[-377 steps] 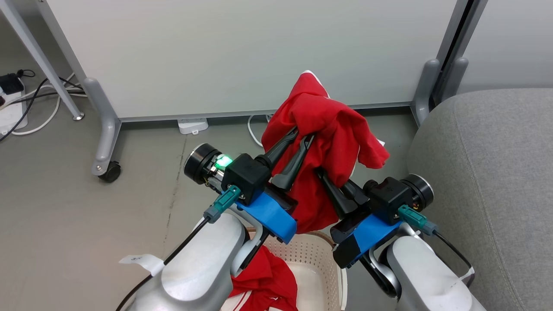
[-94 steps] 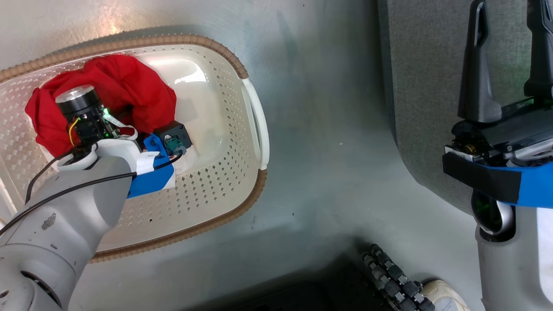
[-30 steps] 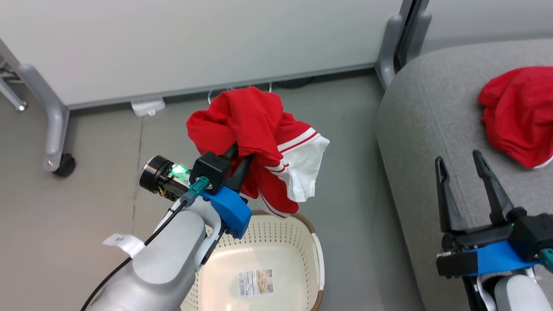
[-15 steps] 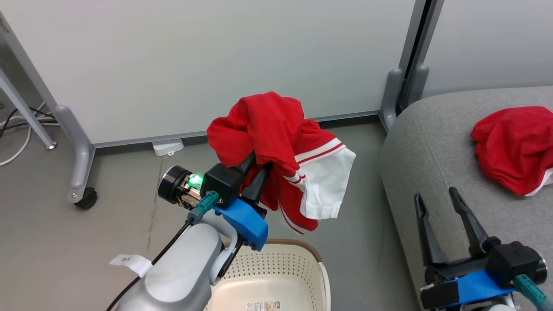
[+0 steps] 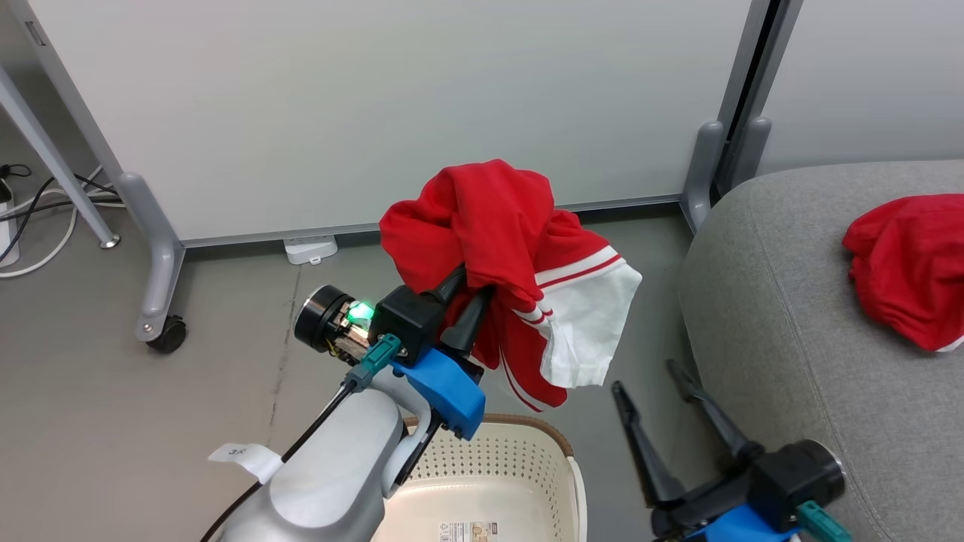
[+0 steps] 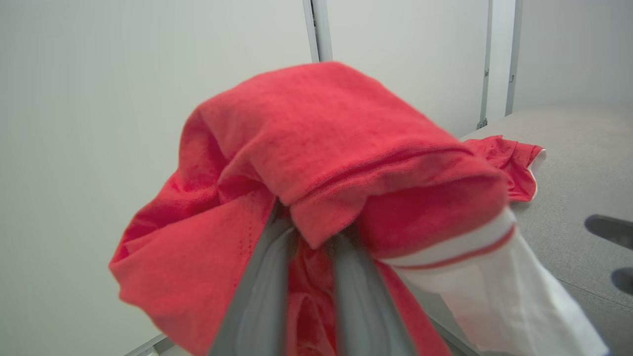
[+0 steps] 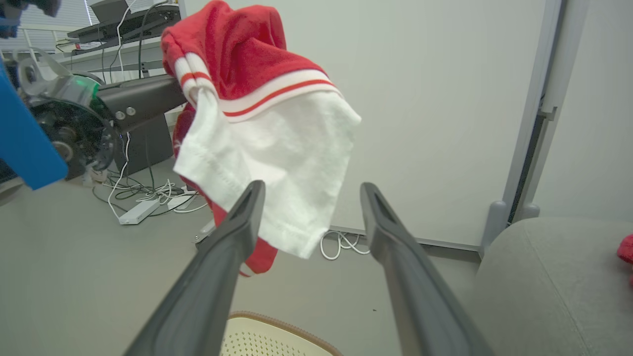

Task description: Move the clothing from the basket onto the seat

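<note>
The bright red soft garment with white panel [image 5: 512, 248] hangs above the cream perforated plastic basket [image 5: 512, 455], pinched in my left gripper [image 5: 468, 284], jaws nearly closed on it. A second red garment [image 5: 907, 263] lies on the large grey fabric sofa [image 5: 776, 316]. My right gripper [image 5: 645, 375] gapes empty just below the hanging cloth, and it seems not to touch it.

A white paper tag [image 5: 242, 456] on the black cable [image 5: 301, 443] of the left forearm [image 5: 331, 489] carries a handwritten mark that seems to begin with a 3; the rest cannot be made out. A printed sticker [image 5: 471, 531] lies inside the basket [image 5: 527, 450], its print too small to read.
</note>
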Robot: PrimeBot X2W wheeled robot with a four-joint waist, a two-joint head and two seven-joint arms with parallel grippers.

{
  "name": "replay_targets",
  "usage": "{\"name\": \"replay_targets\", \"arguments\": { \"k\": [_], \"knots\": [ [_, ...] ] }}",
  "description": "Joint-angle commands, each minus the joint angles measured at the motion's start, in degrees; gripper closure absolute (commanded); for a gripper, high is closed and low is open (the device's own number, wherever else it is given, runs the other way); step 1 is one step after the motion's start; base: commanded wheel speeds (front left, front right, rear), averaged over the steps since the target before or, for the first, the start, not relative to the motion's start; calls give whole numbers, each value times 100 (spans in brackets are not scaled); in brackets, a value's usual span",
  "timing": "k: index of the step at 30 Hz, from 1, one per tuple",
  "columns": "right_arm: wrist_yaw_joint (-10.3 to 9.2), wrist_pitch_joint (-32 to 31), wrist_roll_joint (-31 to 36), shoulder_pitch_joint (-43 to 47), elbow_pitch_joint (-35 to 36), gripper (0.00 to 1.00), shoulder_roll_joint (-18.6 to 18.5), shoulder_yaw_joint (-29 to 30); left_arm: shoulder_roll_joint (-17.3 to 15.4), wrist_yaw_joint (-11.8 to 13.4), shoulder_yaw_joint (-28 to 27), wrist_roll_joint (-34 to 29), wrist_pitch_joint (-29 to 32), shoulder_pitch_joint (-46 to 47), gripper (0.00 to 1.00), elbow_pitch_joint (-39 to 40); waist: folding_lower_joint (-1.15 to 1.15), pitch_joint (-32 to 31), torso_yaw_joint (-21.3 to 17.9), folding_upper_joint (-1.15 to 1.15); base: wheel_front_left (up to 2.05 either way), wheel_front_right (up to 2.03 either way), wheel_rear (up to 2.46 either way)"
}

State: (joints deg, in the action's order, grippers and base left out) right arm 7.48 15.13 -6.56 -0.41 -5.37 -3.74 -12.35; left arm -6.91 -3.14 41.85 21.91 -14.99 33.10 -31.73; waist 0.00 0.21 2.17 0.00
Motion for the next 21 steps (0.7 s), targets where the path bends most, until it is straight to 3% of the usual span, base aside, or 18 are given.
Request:
{"name": "replay_targets", "arguments": {
  "k": [1,11,21],
  "knots": [
    [3,3,-12,-85,33,0,9,-141,23,-35,9,-41,-29,109,100,-15,0,12,15,0,0,0,0],
    [3,3,221,-973,-86,0,-41,-936,140,-80,28,-131,-29,176,100,-49,0,104,66,0,0,0,0],
    [2,3,848,-1982,-1328,0,-155,-1186,294,-139,161,-233,-29,251,100,33,0,263,228,0,0,0,0]
  ]
}}
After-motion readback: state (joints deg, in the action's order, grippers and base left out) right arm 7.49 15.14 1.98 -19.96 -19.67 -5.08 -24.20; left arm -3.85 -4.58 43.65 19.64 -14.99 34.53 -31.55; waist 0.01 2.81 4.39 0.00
